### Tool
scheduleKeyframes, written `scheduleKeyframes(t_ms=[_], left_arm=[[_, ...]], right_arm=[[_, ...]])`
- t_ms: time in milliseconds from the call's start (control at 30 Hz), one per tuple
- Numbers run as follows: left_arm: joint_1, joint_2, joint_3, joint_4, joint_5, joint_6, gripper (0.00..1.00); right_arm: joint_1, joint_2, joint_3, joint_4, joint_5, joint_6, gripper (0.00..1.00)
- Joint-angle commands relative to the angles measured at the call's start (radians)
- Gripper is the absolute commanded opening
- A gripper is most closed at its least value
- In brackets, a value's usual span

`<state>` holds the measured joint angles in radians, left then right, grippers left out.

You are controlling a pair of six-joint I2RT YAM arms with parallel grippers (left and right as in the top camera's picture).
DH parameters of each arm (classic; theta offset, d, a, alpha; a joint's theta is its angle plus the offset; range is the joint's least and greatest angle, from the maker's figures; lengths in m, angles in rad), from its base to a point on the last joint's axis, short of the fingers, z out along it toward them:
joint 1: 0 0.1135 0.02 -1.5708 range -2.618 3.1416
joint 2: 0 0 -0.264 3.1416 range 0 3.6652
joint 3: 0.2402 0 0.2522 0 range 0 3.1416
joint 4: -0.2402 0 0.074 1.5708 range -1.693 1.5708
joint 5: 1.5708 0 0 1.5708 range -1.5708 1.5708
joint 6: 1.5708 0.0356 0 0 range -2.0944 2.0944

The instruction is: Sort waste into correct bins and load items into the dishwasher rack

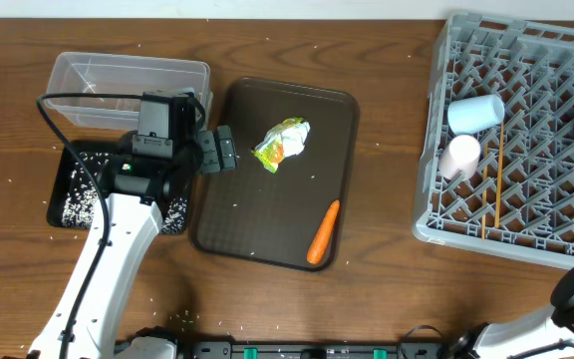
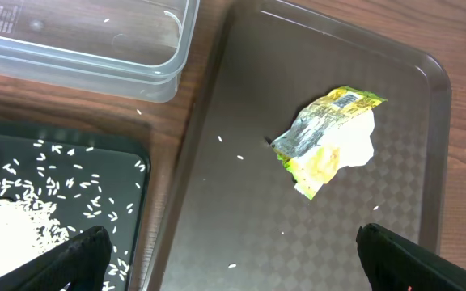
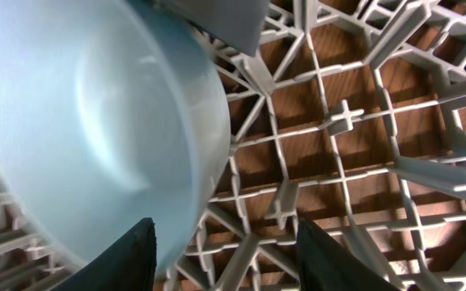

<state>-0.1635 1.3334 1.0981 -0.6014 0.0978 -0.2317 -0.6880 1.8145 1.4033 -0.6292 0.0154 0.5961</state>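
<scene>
While the left gripper (image 2: pixel 233 236) hangs open, the right gripper (image 3: pixel 226 230), half open and closing, straddles the bowl (image 3: pixel 87 121).

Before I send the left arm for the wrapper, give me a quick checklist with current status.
1. Left gripper open: ok.
2. Wrapper lies free on the brown tray, nothing on it: ok.
3. Left gripper above the wrapper: not ok, it hangs over the tray's left edge.
4. Carrot apart from the wrapper: ok.
5. Clear tub has room: ok.
6. Right gripper clear of the bowl in the rack: cannot tell, the rim sits beside one finger.
</scene>
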Motion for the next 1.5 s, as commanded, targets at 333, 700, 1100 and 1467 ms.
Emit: scheduleKeyframes(t_ms=[333, 700, 1100, 1467], left_arm=[[0.005, 0.006, 0.005, 0.000, -0.005, 0.002, 0.98], [0.005, 0.006, 0.005, 0.000, -0.005, 0.002, 0.98], [0.005, 0.006, 0.005, 0.000, -0.005, 0.002, 0.98], [0.005, 0.006, 0.005, 0.000, -0.005, 0.002, 0.98]], right_arm=[[-0.012, 0.031, 0.002, 0.012, 0.006, -0.148, 0.08], [-0.008, -0.022, 0.002, 0.000, -0.175, -0.257, 0.01], [0.109, -0.291, 0.002, 0.003, 0.024, -0.291, 0.01], [0.436, -0.318, 0.002, 0.062, 0.818, -0.313, 0.01]])
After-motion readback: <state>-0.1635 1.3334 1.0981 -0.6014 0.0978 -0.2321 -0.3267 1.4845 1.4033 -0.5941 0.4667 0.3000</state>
